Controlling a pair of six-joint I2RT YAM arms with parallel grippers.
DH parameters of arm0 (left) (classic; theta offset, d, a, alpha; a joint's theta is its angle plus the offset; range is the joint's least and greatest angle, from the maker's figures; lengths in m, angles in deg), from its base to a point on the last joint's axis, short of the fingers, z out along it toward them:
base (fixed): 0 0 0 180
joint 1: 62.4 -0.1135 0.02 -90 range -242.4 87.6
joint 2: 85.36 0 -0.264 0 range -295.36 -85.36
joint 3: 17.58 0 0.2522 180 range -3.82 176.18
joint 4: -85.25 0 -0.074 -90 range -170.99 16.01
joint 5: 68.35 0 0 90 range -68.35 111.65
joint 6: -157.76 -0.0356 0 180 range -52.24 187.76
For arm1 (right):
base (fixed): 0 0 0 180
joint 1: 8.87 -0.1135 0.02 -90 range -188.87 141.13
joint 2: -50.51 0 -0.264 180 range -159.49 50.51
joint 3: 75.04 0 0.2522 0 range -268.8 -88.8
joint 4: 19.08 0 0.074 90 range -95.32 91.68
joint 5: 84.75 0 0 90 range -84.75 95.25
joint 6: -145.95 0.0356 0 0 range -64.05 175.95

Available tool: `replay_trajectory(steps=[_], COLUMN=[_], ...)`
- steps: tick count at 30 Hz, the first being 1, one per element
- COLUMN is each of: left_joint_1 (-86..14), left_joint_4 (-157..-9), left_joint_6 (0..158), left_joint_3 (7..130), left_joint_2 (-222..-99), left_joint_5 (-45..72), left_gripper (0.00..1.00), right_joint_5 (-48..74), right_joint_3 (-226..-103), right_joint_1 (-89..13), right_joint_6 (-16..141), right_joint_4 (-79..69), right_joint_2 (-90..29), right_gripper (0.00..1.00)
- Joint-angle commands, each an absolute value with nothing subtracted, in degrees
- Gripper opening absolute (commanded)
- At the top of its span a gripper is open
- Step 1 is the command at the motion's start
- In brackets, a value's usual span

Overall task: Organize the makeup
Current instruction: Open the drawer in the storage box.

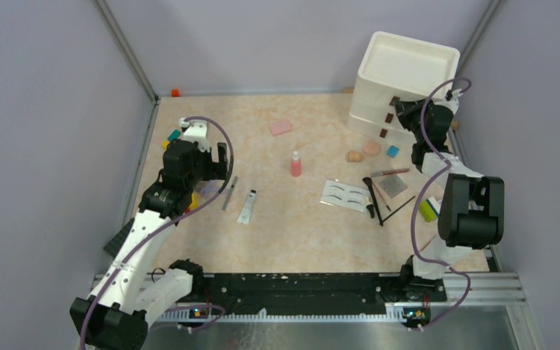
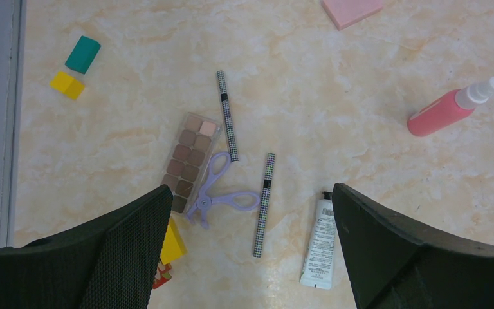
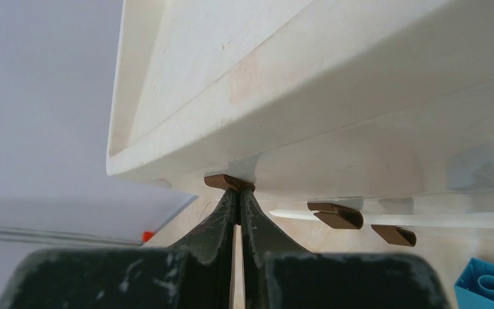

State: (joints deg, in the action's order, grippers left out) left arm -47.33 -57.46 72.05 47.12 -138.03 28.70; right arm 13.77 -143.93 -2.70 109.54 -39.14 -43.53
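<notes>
1. The right gripper (image 3: 237, 196) is pinched closed on the top brown pull tab (image 3: 228, 182) of the white drawer unit (image 1: 401, 73) at the table's 1 o'clock, apparently to draw a drawer out for storage.
2. The left gripper (image 2: 252, 192) hangs at 9 o'clock, fingers spread wide and holding nothing, above an eyeshadow palette (image 2: 190, 161), lilac eyelash curler (image 2: 217, 190), checked pencils (image 2: 227, 116) and silver tube (image 2: 318, 241), waiting still.
3. The pink spray bottle (image 1: 296, 164) sits near centre. The eyebrow card (image 1: 346, 193) and thin brushes (image 1: 371, 198) wait toward 3 o'clock, none yet stowed.
</notes>
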Motion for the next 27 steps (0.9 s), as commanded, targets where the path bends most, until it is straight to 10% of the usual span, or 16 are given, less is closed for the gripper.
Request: replay_trajectory(steps=[1,27], left_joint_1=[-47.64,-47.99], left_joint_4=[-59.80,-59.80], left_joint_6=[71.50,71.57], left_joint_3=[46.89,46.99], left_joint_2=[-137.41,-137.58], left_joint_5=[28.24,27.10], left_gripper=[0.99,0.99], right_joint_5=[15.63,19.52], right_joint_3=[-144.87,-131.74], right_joint_1=[-2.28,-4.56], right_joint_6=[108.87,109.51], right_joint_4=[-42.98,-35.15], right_joint_2=[-42.35,-28.03], right_gripper=[0.00,0.00])
